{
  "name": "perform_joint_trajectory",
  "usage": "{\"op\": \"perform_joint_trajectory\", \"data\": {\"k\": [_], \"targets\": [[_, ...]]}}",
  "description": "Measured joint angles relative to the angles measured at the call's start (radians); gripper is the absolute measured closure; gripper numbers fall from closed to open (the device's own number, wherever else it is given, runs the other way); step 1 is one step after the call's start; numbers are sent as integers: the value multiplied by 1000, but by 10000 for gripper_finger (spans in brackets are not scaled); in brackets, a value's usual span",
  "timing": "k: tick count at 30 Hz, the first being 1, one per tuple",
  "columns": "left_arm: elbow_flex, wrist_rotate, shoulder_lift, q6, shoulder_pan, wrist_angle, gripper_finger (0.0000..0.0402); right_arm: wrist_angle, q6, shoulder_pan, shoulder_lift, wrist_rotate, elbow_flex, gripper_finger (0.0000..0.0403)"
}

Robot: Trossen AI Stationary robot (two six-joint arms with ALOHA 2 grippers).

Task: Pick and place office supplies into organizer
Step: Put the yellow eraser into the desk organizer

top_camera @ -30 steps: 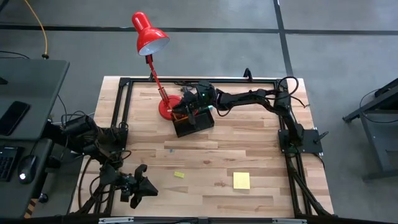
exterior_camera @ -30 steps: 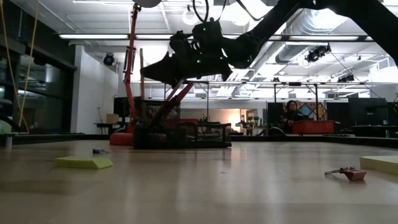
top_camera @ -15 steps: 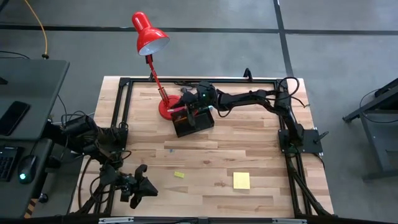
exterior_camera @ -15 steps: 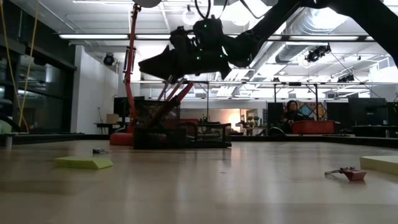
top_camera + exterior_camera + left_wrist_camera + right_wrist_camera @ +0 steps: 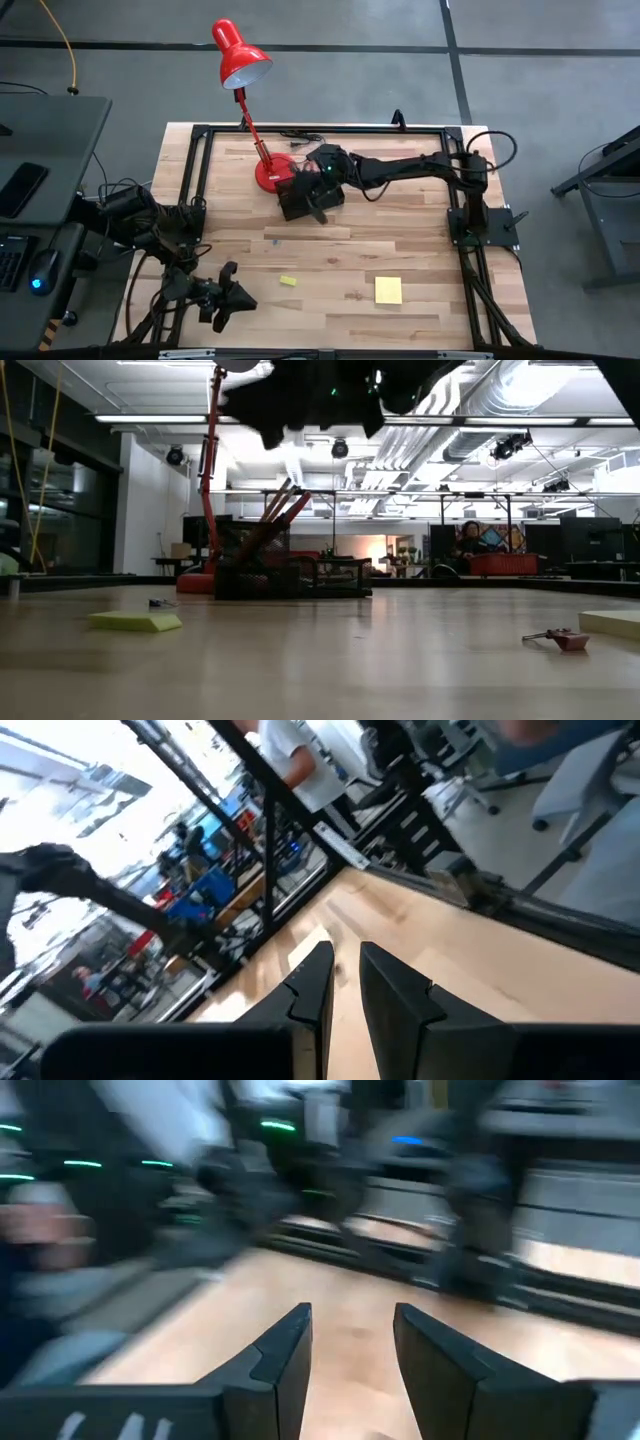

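Organizer [image 5: 302,199] beside the red lamp base [image 5: 270,174], right gripper [image 5: 318,208] above it.

We see our right gripper over the black organizer, fingers [image 5: 285,1360] apart with nothing between them. Pencils [image 5: 277,512] lean out of it in the low view. Our left gripper [image 5: 226,307] waits at the table's near left, fingers [image 5: 310,990] almost together, empty. A yellow sticky-note pad [image 5: 388,290] and a small yellow-green piece [image 5: 288,281] lie on the table [image 5: 400,240], well apart from the organizer.
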Motion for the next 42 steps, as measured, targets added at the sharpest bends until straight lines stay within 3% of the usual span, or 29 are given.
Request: {"op": "perform_joint_trajectory", "data": {"k": [2, 4, 12, 16, 20, 26, 33, 37, 42], "targets": [[0, -5, 0, 5, 0, 0, 357, 26, 39, 33, 4, -105, -5, 269], [0, -18, 0, 27, 0, 19, 357, 168, 78, 80, 27, -161, -56, 269], [20, -31, 0, -14, 0, 27, 357, 1012, 450, 169, 34, -98, -483, 269], [79, -25, 0, -50, 35, -114, 357, 1235, 555, 208, 34, -55, -648, 269], [187, 7, 0, -172, 123, -415, 357, 1252, 579, 248, 35, 29, -765, 269], [374, 229, 0, -389, 229, -958, 350, 1274, 547, 320, 35, 71, -873, 269], [643, 379, 0, -623, 308, -1610, 278, 1277, 444, 390, 36, 101, -927, 269], [784, 423, 0, -636, 344, -1860, 237, 1278, 393, 417, 36, 114, -939, 269], [873, 471, 0, -643, 394, -2045, 223, 1268, 370, 432, 36, 175, -963, 269]]}}
